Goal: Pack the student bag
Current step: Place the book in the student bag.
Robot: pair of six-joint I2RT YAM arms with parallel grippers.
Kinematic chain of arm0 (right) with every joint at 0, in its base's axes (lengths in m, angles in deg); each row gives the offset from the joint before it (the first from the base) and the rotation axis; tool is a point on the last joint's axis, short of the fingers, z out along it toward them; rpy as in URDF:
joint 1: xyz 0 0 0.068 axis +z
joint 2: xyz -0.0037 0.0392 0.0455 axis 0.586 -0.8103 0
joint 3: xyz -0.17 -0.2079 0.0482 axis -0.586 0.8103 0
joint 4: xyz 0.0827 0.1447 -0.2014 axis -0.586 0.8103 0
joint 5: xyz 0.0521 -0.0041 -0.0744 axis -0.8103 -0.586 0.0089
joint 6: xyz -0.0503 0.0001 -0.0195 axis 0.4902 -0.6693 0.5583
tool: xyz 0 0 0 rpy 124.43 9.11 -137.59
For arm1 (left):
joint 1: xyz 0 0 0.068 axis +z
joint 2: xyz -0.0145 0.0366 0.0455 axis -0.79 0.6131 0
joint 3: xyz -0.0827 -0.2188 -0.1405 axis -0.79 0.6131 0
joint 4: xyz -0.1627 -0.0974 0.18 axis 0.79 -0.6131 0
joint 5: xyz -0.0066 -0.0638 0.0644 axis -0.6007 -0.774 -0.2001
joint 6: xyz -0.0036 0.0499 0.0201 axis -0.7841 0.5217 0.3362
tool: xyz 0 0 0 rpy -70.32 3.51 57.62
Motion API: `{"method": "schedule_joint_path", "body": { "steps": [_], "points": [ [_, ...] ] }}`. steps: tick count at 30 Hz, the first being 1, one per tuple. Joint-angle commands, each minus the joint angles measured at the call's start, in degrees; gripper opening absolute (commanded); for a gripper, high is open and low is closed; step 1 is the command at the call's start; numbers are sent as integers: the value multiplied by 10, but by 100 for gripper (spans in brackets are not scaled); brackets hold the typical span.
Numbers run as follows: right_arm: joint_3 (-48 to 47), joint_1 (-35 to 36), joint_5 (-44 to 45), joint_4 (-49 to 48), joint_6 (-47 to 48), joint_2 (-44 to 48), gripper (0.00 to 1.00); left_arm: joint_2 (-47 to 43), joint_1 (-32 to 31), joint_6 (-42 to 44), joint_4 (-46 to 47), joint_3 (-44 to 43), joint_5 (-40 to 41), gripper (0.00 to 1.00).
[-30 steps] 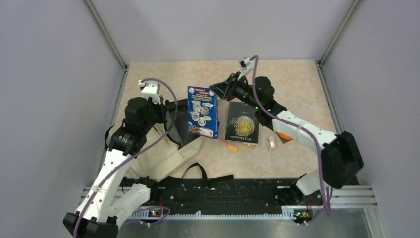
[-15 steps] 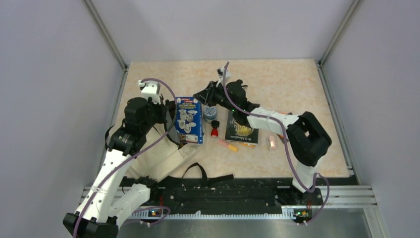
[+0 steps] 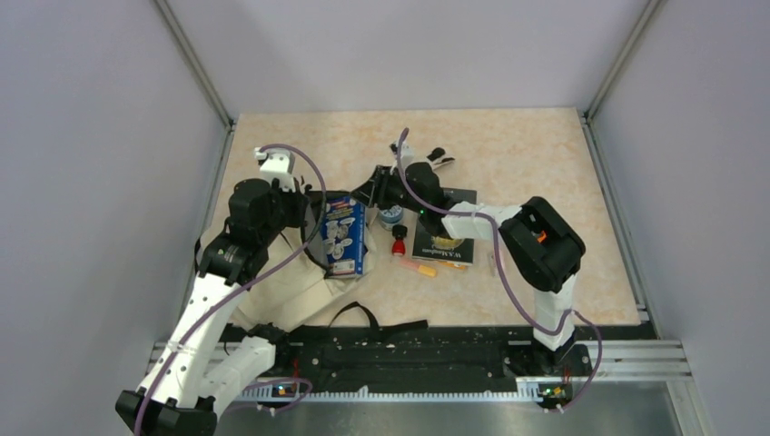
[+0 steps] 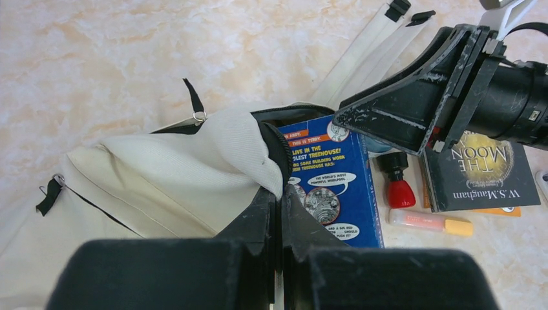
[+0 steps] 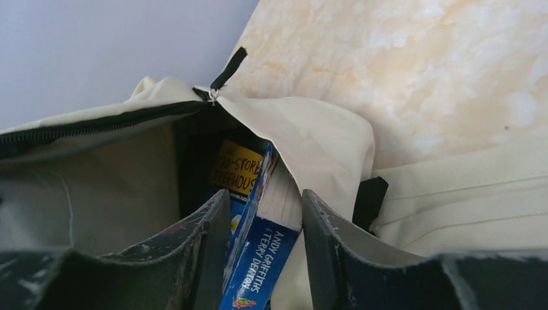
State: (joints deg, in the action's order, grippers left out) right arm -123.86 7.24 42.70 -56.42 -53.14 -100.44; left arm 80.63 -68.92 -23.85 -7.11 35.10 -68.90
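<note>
The student bag [image 3: 272, 282] is a cream canvas backpack lying at the left of the table. My left gripper [image 4: 279, 194] is shut on the cream edge of the bag's [image 4: 168, 174] mouth and holds it up. A blue book [image 3: 343, 234] stands tilted, its upper end inside that opening. In the right wrist view the blue book [image 5: 268, 239] sits between the fingers of my right gripper [image 5: 262, 197]. Those jaws stand apart, with a gap between the left finger and the cover. The bag's dark inside [image 5: 194, 155] lies just beyond.
A dark book [image 3: 445, 232] lies flat right of the bag. Beside it are a red-capped black item [image 3: 397, 241], an orange and yellow marker [image 3: 419, 267] and a small blue and white round thing [image 3: 391, 215]. Shoulder straps [image 4: 381, 45] trail behind the bag.
My right arm has carried the blue book leftward and down into the bag's mouth, and its jaws have widened around it. My left gripper has kept its hold.
</note>
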Motion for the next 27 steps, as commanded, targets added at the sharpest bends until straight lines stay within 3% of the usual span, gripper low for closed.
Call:
{"method": "schedule_joint_path", "body": {
  "steps": [1,9,18,20,27],
  "points": [
    [17,26,-68,-45,-23,-22,45,-10,-1,-8,57,-10,-8,0],
    [30,45,-88,-32,-43,-29,50,-7,-1,-8,57,-10,-7,0],
    [57,67,-19,21,-69,-6,55,-8,-1,-7,57,-10,-8,0],
    [65,68,0,30,-77,2,65,-8,0,-7,57,-10,-8,0],
    [101,69,59,60,-82,60,74,-9,0,-7,57,-10,-7,0]
  ]
}}
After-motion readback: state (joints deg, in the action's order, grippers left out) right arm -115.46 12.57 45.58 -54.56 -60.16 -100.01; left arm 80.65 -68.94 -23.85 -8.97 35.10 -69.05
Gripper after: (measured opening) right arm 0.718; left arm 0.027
